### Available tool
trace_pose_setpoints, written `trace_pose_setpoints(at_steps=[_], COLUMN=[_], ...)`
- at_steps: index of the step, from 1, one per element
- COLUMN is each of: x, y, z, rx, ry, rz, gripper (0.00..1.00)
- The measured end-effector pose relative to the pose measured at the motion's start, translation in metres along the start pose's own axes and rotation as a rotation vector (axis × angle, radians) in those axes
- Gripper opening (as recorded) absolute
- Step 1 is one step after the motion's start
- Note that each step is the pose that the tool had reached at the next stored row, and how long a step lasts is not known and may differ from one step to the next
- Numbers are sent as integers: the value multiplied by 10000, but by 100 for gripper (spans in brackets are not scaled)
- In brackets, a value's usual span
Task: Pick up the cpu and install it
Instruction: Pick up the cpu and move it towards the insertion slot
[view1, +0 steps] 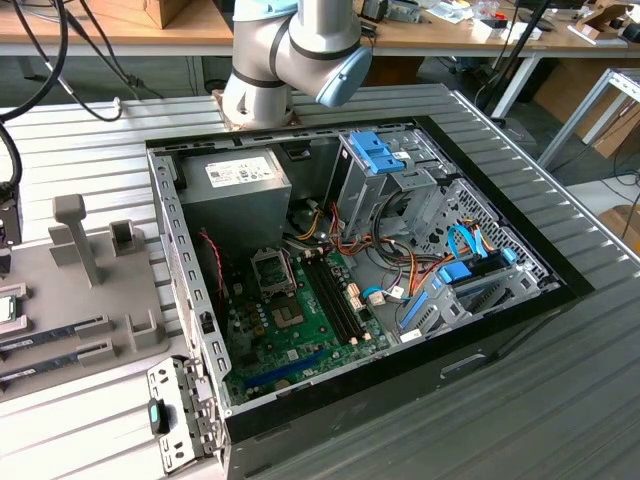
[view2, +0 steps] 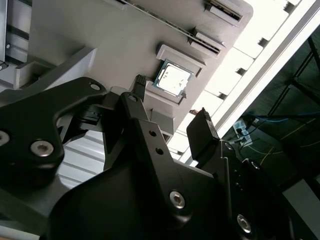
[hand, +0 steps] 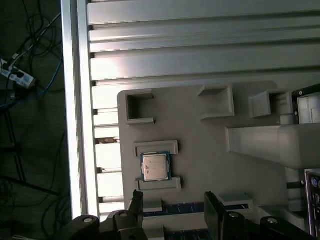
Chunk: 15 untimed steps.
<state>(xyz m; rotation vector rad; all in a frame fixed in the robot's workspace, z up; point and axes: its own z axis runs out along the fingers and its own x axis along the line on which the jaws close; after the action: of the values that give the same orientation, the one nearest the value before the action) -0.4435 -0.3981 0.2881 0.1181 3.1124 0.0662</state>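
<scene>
Gripper (hand: 173, 200) hovers with jaws apart, holding nothing, near the cpu (hand: 155, 166), which lies flat in its bracketed seat on the grey tray (hand: 210, 155) at the exterior view's left. A clean pick likely needs centring, squaring to the unbracketed edges, descending straight. Lid faces up; nearly square, no clear long axis.

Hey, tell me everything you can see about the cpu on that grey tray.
The cpu is a small flat square chip with a silver-grey metal top and a thin green board rim. It lies flat, metal side up, on the grey tray, framed by two raised grey brackets along opposite edges. In both wrist views the open gripper hangs near it without touching it, and holds nothing.
</scene>
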Motion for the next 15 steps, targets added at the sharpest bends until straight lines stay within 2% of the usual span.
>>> trace_pose_setpoints(at_steps=[1, 2, 4, 5, 11, 15], x=[0, 1, 3, 4, 7, 7], y=[5, 12, 38, 49, 78, 80], z=[6, 11, 21, 26, 47, 63], rx=[36, 111, 389, 445, 543, 576], ry=[-2, -7, -28, -32, -32, -33], rz=[-1, -4, -29, -49, -448, -490], gripper=[60, 60, 60, 60, 60, 60])
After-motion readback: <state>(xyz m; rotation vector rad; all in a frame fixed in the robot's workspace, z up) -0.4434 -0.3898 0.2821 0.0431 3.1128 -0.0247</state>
